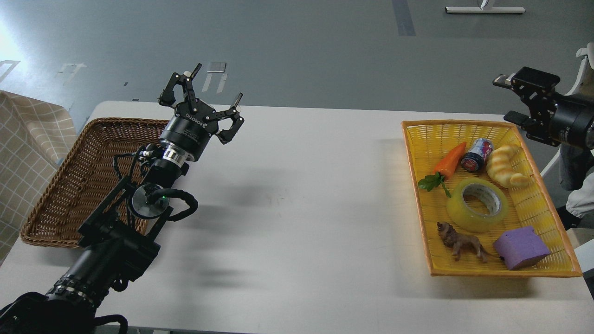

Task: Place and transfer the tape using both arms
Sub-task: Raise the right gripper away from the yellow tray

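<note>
The tape (477, 205), a translucent yellow roll with a grey-white core, lies flat in the yellow basket (420, 153) at the right of the table. My right gripper (510, 99) is open and empty, held in the air above the basket's far right corner, well apart from the tape. My left gripper (204, 99) is open and empty, fingers spread, raised over the far right corner of the brown wicker basket (65, 195) on the left.
The yellow basket also holds a toy carrot (449, 160), a small can (475, 154), a croissant toy (505, 166), a lion figure (461, 241) and a purple block (520, 247). White table (297, 208) between the baskets. Checked cloth (23, 148) at far left.
</note>
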`<move>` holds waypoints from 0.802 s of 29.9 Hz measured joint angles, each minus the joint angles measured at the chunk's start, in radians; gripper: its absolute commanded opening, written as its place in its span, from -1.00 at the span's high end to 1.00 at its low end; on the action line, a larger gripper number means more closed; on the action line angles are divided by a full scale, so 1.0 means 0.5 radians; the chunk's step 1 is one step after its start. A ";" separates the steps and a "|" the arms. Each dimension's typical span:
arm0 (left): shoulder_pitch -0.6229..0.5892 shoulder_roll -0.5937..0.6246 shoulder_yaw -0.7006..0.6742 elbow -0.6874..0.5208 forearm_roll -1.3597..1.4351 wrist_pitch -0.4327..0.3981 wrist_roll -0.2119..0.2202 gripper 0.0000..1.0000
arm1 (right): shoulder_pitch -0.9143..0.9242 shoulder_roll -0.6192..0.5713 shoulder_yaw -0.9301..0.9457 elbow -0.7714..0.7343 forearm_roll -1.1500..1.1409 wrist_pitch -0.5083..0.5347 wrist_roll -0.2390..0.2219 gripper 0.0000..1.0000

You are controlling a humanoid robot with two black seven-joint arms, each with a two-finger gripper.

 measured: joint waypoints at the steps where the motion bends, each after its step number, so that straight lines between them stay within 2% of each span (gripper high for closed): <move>1: 0.000 0.000 0.000 0.000 0.000 0.000 0.000 -0.96 | -0.004 -0.006 0.000 0.011 -0.001 0.000 0.000 -1.00; 15: -0.005 -0.002 0.001 0.000 0.000 0.000 0.000 -0.96 | -0.082 -0.056 -0.073 0.052 -0.228 0.000 -0.077 -1.00; 24: -0.019 -0.005 0.001 0.000 0.000 0.000 0.000 -0.96 | -0.073 -0.150 -0.111 0.189 -0.342 0.000 -0.081 -1.00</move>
